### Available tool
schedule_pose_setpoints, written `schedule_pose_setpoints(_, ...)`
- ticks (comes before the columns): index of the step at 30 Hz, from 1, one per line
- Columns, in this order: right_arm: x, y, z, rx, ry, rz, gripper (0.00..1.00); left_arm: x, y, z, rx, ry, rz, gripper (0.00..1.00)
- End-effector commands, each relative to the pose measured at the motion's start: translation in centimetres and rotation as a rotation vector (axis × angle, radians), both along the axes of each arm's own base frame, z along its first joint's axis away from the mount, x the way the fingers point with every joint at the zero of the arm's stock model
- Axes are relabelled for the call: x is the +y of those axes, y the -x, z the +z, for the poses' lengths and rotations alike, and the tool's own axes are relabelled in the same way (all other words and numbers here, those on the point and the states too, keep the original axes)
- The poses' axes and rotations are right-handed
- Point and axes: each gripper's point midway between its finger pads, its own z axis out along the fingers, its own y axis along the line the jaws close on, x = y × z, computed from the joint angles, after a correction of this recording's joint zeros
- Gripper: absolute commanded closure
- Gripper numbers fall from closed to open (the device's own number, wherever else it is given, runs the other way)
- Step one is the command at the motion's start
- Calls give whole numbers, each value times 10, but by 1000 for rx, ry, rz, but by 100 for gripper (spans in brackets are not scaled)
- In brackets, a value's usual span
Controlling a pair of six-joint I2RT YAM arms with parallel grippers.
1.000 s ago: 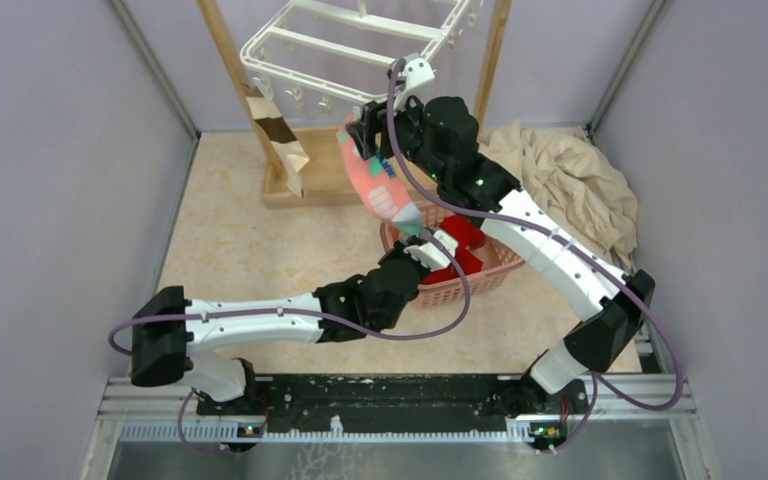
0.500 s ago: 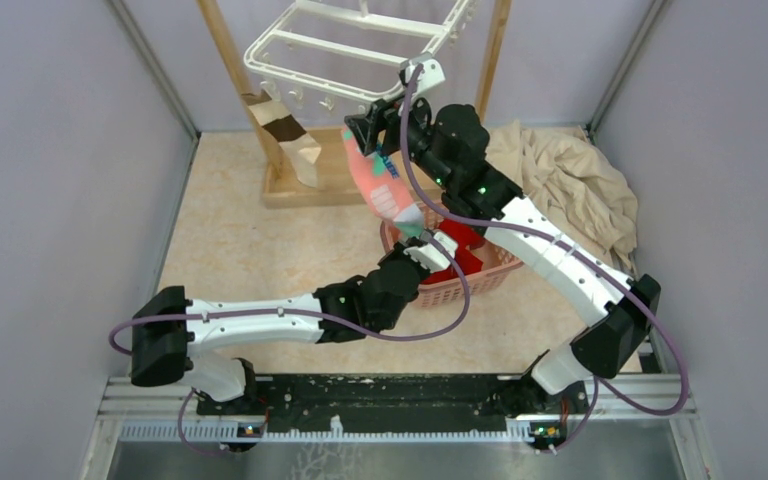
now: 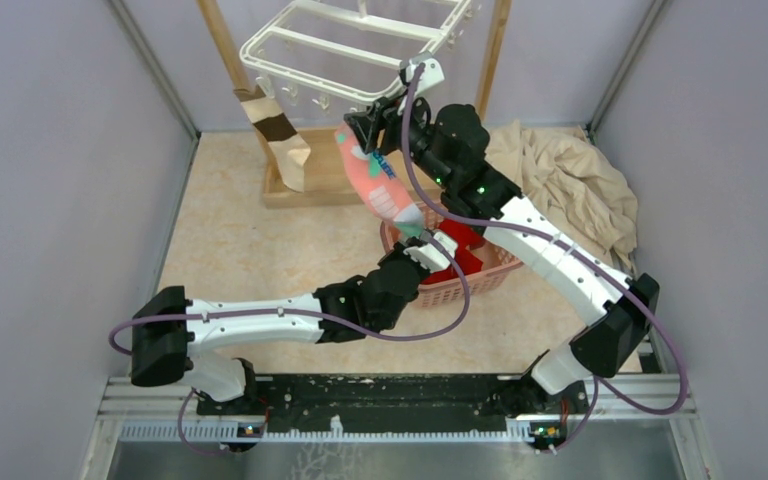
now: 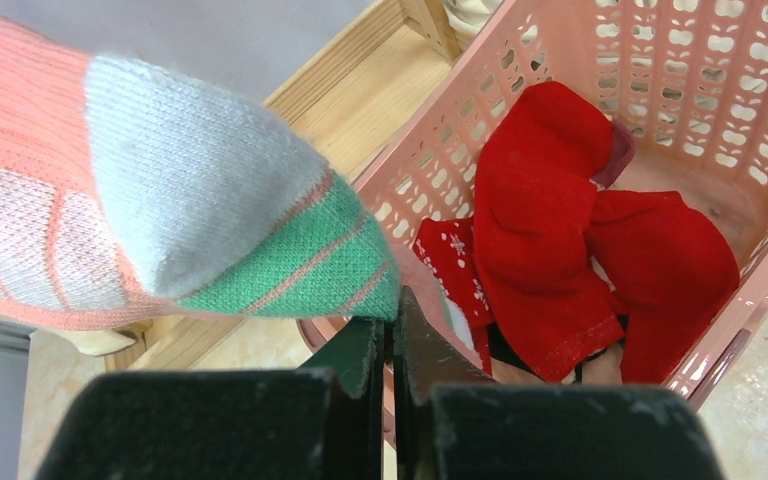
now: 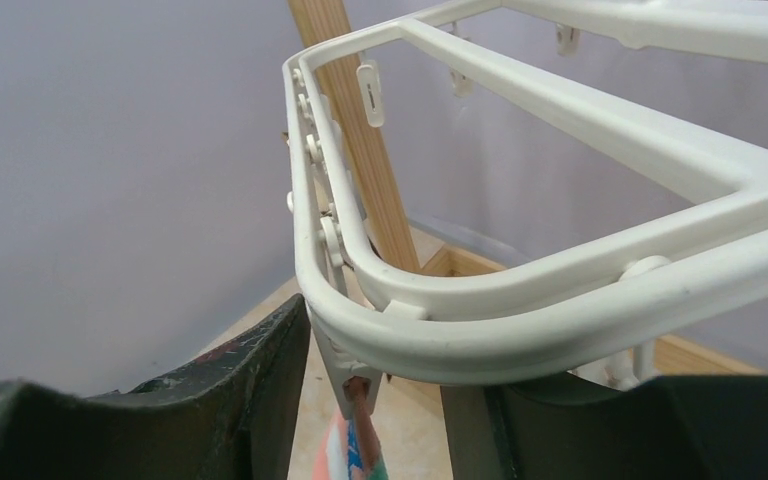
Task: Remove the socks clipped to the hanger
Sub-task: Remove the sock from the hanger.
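My left tool (image 4: 392, 338) pinches the toe of the pink sock (image 4: 160, 200). At eleven o'clock, my right tool (image 5: 375, 388) gapes around the clip (image 5: 342, 365) on the hanger (image 5: 560, 290).

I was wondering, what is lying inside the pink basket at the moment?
Inside the pink basket lie plain red socks and a red sock with white specks. Something dark peeks from beneath them; the pile covers the rest of it.

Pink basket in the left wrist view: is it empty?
No, crumpled red socks lie inside the pink basket.
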Motion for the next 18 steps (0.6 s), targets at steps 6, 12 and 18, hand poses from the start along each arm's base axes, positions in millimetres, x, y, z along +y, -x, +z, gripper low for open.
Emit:
schedule_pose_setpoints(6, 1, 6, 43, -88, -86, 34, 59, 0, 0, 7, 1, 47, -2, 99)
schedule_pose_setpoints(12, 3, 5, 46, -93, -100, 41, 60, 0, 0, 6, 2, 45, -4, 99)
schedule_pose_setpoints(18, 2, 5, 48, -96, -108, 36, 43, 1, 0, 7, 2, 49, -3, 99)
